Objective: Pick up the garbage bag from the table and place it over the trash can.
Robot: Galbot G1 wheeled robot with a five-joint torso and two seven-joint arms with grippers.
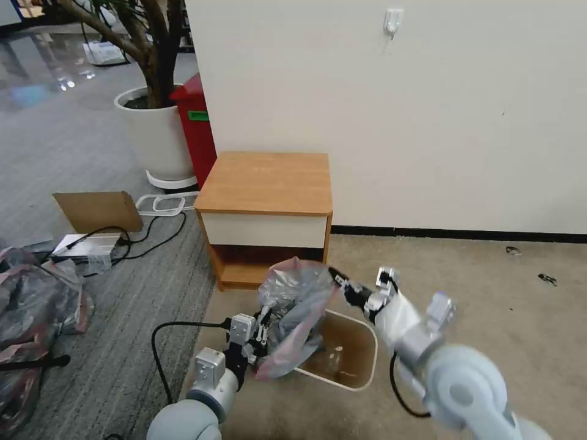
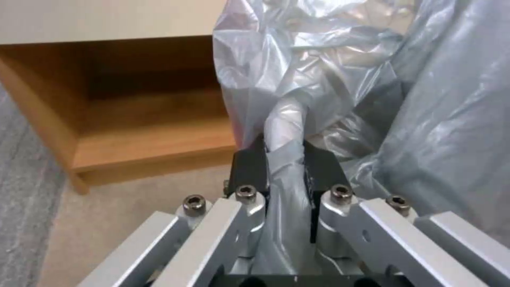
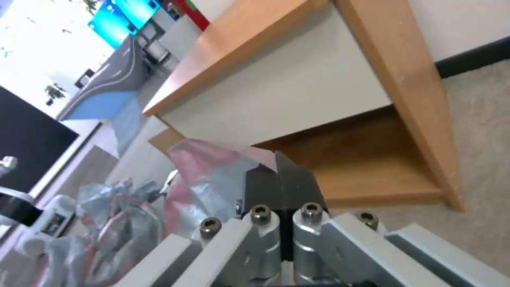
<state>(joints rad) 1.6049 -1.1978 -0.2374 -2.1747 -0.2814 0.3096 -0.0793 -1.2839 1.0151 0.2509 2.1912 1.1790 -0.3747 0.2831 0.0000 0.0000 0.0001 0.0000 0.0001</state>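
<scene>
Showing see-through grey with a pink-red edge: the garbage bag (image 1: 292, 318). Glowing orange-brown on the tabletop (image 1: 266, 182), with a white drawer front. Looking cream outside and brownish inside: the trash can (image 1: 342, 354). Shining silver with black tips: the left pincer (image 2: 284, 159) and right pincer (image 3: 280, 187).

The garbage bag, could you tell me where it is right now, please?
In the head view the garbage bag hangs between the left gripper and right gripper, over the trash can's left edge, before the table.
</scene>
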